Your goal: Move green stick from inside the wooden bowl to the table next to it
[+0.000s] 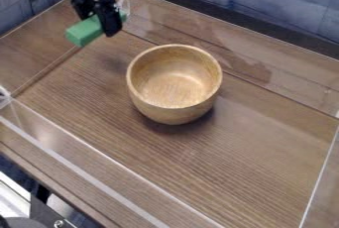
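Green, flat and small, the rectangular green stick (83, 32) sits pinched in my black claw (98, 22), up and to the left of the round tan wooden bowl (173, 83). I see it well clear of the bowl, above the dark brown wood-grain tabletop (199, 163), near the clear plastic wall (34, 19) on the bowl's left.

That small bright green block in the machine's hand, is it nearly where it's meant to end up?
Partly. The round tan wooden bowl is already empty, so the block is out. The hand grips the small flat green block above the dark brown wood-grain table, to the bowl's upper left. Left to do: lower it onto the table beside the bowl and let go.
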Action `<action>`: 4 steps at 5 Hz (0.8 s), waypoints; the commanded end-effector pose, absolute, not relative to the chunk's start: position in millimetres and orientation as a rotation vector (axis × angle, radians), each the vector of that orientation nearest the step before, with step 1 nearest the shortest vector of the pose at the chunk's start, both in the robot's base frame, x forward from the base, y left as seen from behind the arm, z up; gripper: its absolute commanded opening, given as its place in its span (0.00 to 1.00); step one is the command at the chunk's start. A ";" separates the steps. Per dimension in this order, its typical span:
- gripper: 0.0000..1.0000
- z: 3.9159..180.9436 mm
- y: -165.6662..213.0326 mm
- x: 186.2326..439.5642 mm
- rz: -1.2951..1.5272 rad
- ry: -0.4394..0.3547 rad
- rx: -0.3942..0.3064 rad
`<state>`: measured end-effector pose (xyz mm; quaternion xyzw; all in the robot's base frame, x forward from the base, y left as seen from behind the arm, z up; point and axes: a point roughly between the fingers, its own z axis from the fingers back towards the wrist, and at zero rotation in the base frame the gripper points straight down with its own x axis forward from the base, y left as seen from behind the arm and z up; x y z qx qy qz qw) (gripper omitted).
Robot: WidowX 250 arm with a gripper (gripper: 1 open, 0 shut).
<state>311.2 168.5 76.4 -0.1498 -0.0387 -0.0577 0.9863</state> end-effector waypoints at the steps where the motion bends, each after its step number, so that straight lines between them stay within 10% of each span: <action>1: 0.00 82.9 175.6 316.5 -0.105 -0.131 -0.262; 4: 0.00 90.6 185.1 319.1 -0.065 -0.143 -0.275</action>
